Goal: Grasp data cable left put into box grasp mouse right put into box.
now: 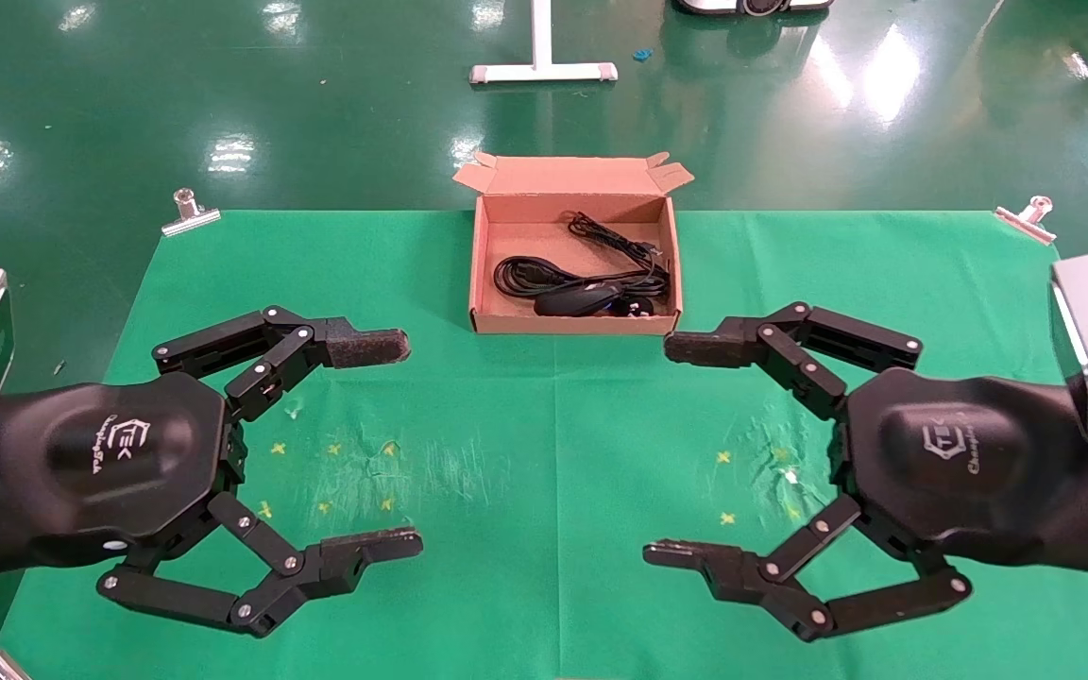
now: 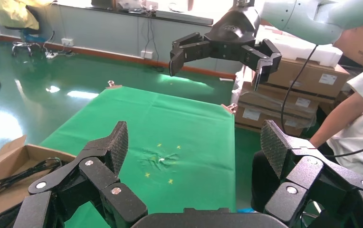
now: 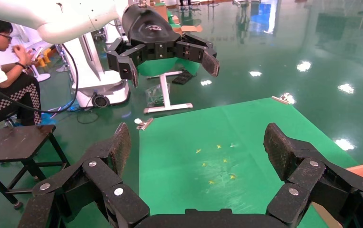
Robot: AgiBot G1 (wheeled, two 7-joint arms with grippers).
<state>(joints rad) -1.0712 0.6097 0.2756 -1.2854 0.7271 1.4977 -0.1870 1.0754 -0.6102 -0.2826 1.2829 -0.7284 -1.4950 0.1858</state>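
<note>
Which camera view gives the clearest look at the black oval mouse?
The head view: the small black oval mouse lies in the shallow brown cardboard box, at its near wall, seen from above. The left wrist view shows only a box corner with black cable; the right wrist view shows a box corner, no mouse.

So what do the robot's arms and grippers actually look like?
The left gripper and right gripper match: matte black, two jointed linkage fingers with silver rivets and rough dark pads, on a rounded glossy black wrist with a small white logo. The arms behind are pale, trailing black cables.
</note>
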